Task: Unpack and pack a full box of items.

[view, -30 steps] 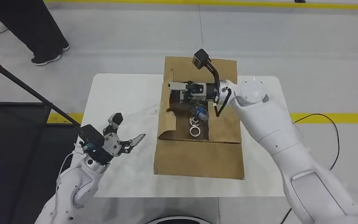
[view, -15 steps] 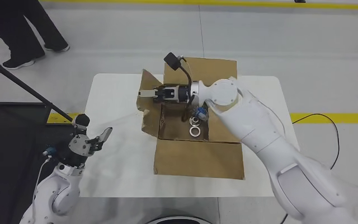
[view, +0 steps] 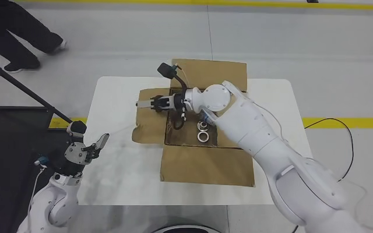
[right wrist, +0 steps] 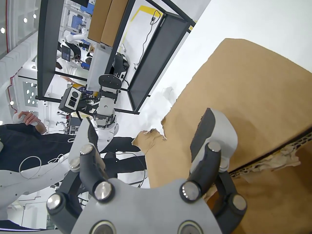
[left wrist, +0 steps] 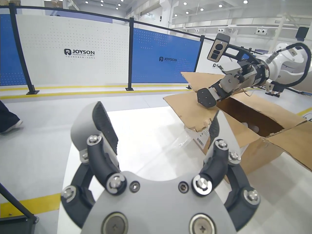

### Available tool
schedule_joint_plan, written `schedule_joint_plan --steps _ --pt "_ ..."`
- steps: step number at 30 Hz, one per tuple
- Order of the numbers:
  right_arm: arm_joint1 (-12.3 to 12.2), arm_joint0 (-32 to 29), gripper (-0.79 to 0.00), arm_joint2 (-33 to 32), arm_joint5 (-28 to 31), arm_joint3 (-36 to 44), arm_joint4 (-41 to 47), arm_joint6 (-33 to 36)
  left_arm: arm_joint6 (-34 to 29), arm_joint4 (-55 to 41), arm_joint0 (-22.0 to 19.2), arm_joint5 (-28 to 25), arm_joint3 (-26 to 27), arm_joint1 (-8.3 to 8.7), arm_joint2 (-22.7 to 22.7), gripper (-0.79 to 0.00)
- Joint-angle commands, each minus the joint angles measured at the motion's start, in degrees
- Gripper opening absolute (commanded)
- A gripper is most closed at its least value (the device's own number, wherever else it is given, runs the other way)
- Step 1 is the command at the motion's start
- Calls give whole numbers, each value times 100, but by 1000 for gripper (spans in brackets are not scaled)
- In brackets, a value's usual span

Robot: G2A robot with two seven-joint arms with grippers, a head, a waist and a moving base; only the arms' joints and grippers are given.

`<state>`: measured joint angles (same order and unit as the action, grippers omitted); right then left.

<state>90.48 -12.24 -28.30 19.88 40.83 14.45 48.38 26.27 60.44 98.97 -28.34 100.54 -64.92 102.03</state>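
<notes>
The right gripper (view: 143, 103) has its fingers apart and clamps nothing. One pad (left wrist: 206, 97) lies on the box's left flap (view: 149, 120), seemingly touching it, while the other finger is raised in the air above the flap. The flap is folded outward over the table (view: 122, 169), sloping down from its crease. The box (view: 205, 152) sits mid-table with all its flaps open, and inside it, near the right wall, lie pale rolls (view: 203, 137) (what else is in there is too small to tell).

The left gripper (view: 97, 143) is also spread wide and empty, held above the table's left edge, well apart from the box.

The step in hand looks like pressing that flap flat so the opening is free for unpacking. To do it well, I would have the pad bear down on the flap's sound middle, not on the ragged corner, which could rip further. The push should run down and outward, square to the crease; a slanted push may slide the light box across the table. A gentle, even pressure should do, since cardboard springs back and a hard shove could tip the box. If it starts to shift, the left gripper would have to move over to brace the wall
</notes>
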Motion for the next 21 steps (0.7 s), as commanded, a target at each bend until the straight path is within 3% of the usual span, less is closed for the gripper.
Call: schedule_joint_plan --steps 1,12,17,21 --pt "46 15 0 1 26 -87 -14 18 -10 -3 -10 -10 -6 -3 7 0" --pt "101 85 0 -282 488 -250 -37 228 -88 -30 -65 -45 -22 -23 -9 0" --pt "-79 13 0 -597 873 -6 -145 437 -212 -40 -47 12 167 -32 3 0" --pt "-380 -216 0 -1089 1258 415 -122 791 -377 -130 8 -20 469 -31 83 0"
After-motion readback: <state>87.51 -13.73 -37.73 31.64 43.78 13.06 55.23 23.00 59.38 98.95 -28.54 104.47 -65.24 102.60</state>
